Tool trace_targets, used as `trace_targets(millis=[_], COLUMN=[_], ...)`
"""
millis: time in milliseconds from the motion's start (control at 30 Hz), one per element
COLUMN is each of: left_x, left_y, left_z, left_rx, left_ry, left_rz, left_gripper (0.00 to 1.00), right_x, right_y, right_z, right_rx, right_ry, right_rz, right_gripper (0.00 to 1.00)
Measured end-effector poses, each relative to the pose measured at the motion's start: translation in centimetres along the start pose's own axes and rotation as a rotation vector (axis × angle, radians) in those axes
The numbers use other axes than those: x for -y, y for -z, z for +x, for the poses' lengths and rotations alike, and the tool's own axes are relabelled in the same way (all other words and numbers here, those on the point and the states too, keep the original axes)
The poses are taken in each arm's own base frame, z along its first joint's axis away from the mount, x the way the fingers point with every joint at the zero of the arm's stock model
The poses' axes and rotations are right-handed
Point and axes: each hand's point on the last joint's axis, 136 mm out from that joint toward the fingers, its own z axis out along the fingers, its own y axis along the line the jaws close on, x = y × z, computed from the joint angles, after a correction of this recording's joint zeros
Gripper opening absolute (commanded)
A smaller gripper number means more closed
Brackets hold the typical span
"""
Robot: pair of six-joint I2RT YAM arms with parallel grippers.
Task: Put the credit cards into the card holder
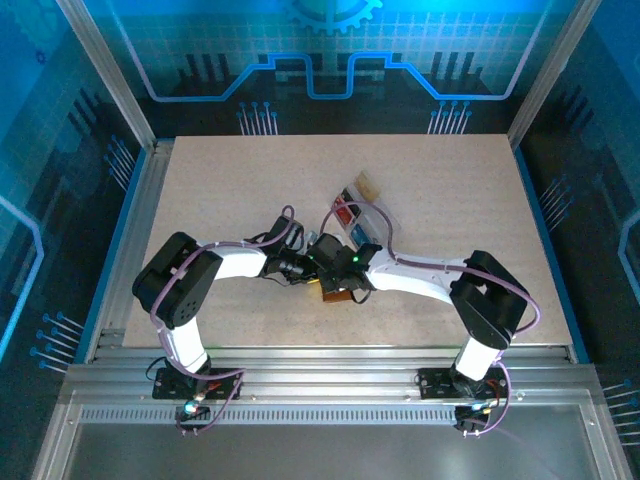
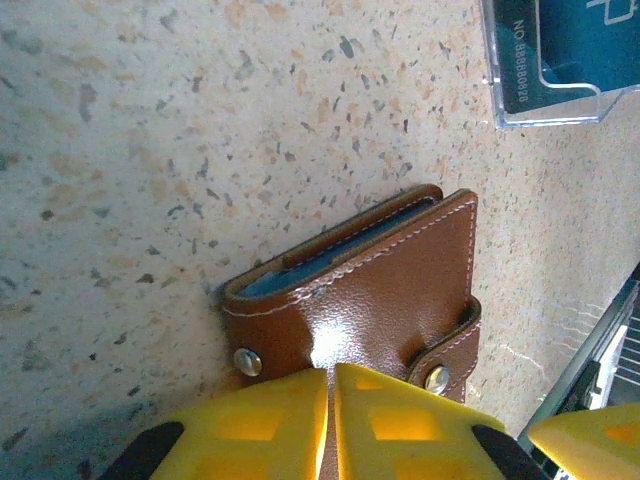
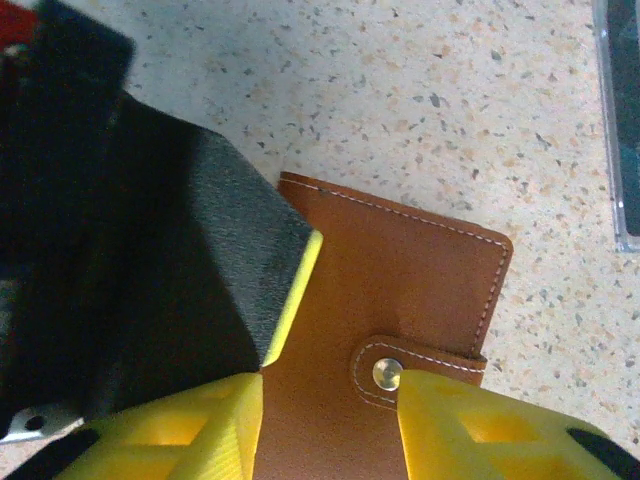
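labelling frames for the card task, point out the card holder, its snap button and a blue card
card holder (image 2: pixel 370 290), left wrist view, brown front face
snap button (image 3: pixel 386 373), right wrist view, metal stud on strap
blue card (image 2: pixel 590 35), left wrist view, its face

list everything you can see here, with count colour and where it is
card holder: 1, brown leather, on the table between both grippers
blue card: 1, blue, in the clear tray
blue edge: 1, blue, inside the holder, likely another card
red card: 1, red, in the tray
tan card: 1, tan, at the tray's far end
clear tray: 1, transparent, just beyond the holder
table: 1, speckled beige
left gripper: 1, yellow fingers, shut on the holder's near edge
right gripper: 1, yellow fingers, open, spread over the holder by its snap strap
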Motion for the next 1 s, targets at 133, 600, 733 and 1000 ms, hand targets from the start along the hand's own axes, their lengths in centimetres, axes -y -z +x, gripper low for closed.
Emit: trace_targets(millis=[133, 600, 733, 1000], left_x=[0.0, -0.1, 0.0, -0.1], left_y=[-0.1, -0.2, -0.2, -0.2], left_z=[0.0, -0.1, -0.1, -0.1], left_rx=[0.000, 0.001, 0.001, 0.000], left_ry=[0.000, -0.001, -0.002, -0.001], left_rz=[0.000, 0.002, 0.005, 0.005], left_gripper=[0.13, 0.13, 0.13, 0.13], right_x=[0.0, 0.6, 1.4, 2.4], right_y=[-0.2, -0.9, -1.4, -2.3], right_z=[0.1, 0.2, 0.5, 1.1], right_rx=[-0.003, -0.015, -0.016, -0.039], right_ry=[0.006, 0.004, -0.007, -0.015], right_rz=[0.000, 0.040, 0.052, 0.073], right_gripper=[0.37, 0.34, 0.34, 0.36])
